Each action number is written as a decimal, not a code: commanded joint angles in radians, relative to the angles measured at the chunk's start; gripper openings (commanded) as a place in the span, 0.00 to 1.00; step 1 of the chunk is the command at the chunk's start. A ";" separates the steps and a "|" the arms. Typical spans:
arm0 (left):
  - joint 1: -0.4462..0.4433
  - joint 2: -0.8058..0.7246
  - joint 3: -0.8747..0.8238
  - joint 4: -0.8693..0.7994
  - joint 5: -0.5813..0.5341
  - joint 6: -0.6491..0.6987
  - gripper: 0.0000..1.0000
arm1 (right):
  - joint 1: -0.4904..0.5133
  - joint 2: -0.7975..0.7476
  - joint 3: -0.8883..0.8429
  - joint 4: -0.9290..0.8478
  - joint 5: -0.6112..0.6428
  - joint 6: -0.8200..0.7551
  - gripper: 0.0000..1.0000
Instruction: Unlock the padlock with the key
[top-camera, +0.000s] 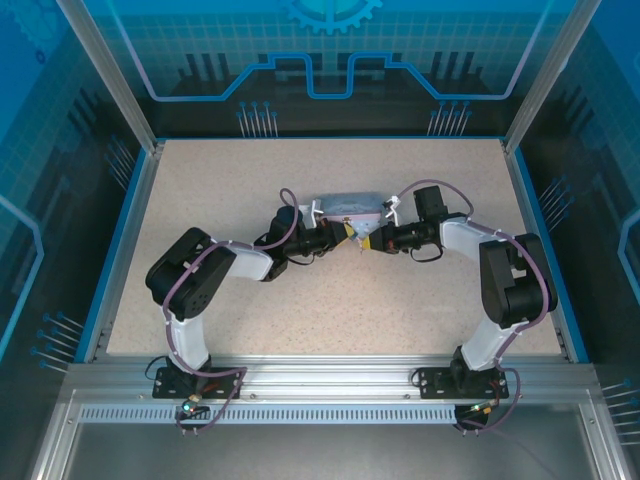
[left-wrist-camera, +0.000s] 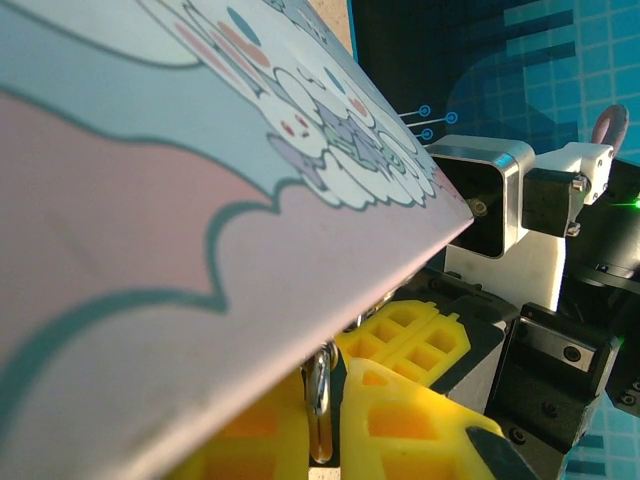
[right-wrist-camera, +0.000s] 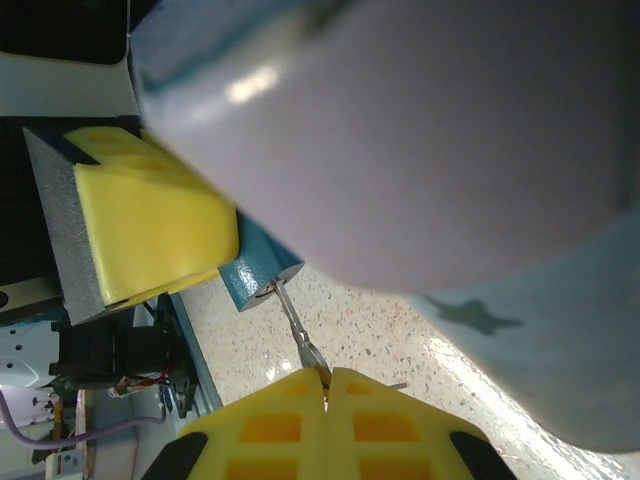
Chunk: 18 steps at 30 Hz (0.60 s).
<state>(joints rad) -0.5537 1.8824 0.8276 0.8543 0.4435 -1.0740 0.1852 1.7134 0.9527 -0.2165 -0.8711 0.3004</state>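
Speckled table (top-camera: 300, 310), blue walls (top-camera: 330, 60). Right wrist: right gripper (right-wrist-camera: 327, 385) clamped on key (right-wrist-camera: 298, 335), tip at padlock (right-wrist-camera: 258, 278) pinched by left gripper (left-wrist-camera: 322, 450). Left wrist: cartoon lid of tin (left-wrist-camera: 200, 200), close.

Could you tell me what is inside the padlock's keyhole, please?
The key, pinched in the right gripper, runs into the padlock held by the left gripper; its tip is hidden inside.

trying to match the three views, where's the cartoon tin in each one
top external: tin mid-picture, just beyond the yellow fingers.
left wrist: large, upper left.
right wrist: blurred, across the top right.
landmark: those yellow fingers, right beside the tin in every view.
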 joint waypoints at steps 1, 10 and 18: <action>-0.022 0.006 0.007 0.023 0.048 0.021 0.00 | 0.012 -0.012 -0.011 0.109 0.000 0.061 0.00; -0.023 0.012 0.002 0.023 0.047 0.025 0.00 | 0.009 -0.047 -0.025 0.158 0.007 0.105 0.00; -0.024 0.023 -0.001 0.036 0.046 0.019 0.00 | 0.008 -0.070 -0.031 0.140 0.011 0.097 0.00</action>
<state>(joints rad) -0.5537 1.8851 0.8276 0.8597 0.4274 -1.0718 0.1886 1.6814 0.9142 -0.1337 -0.8619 0.3965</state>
